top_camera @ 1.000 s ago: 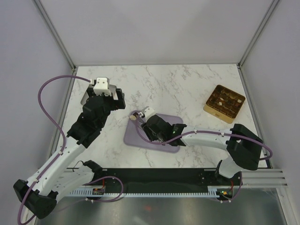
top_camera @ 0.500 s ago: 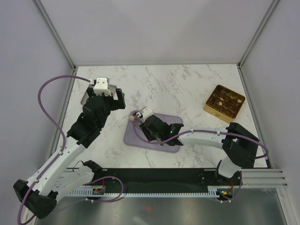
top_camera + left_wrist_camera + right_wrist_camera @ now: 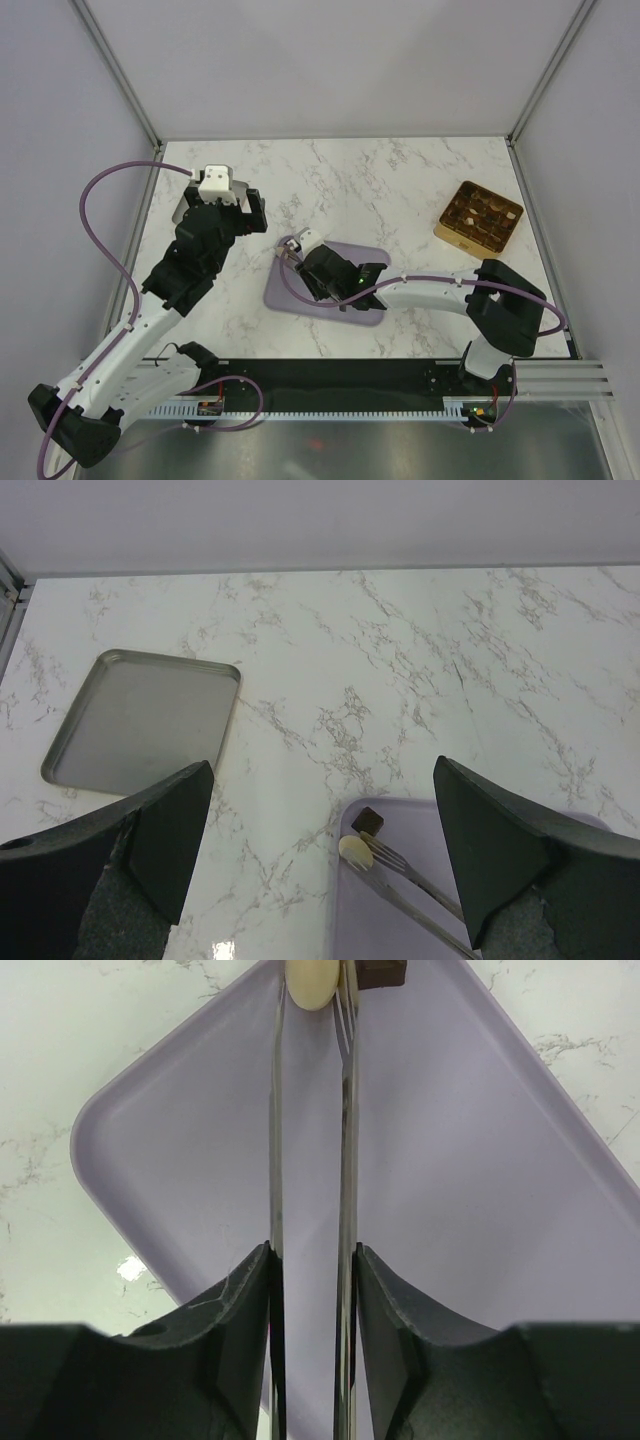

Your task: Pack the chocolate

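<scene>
Packing is judged partly done: dark shapes are seen in some compartments of the square gold compartmented box (image 3: 460, 243) at the far right of the white marble table (image 3: 400, 660), too small to be counted. Two pieces are left at the far left corner of the flat lilac plastic tray (image 3: 480, 1160): a round cream-white chocolate piece (image 3: 312, 982) and, just beside it, a square dark brown chocolate piece (image 3: 382, 972). The right gripper (image 3: 312, 1260) is pressed onto thin metal tongs (image 3: 346, 1160), whose tips bracket the cream piece, which is judged not yet lifted. The left gripper (image 3: 322, 830) is spread wide and empty, near a grey rectangular metal tray (image 3: 140, 725).

Lab enclosure: plain framed walls (image 3: 300, 60), marble tabletop (image 3: 380, 190).
</scene>
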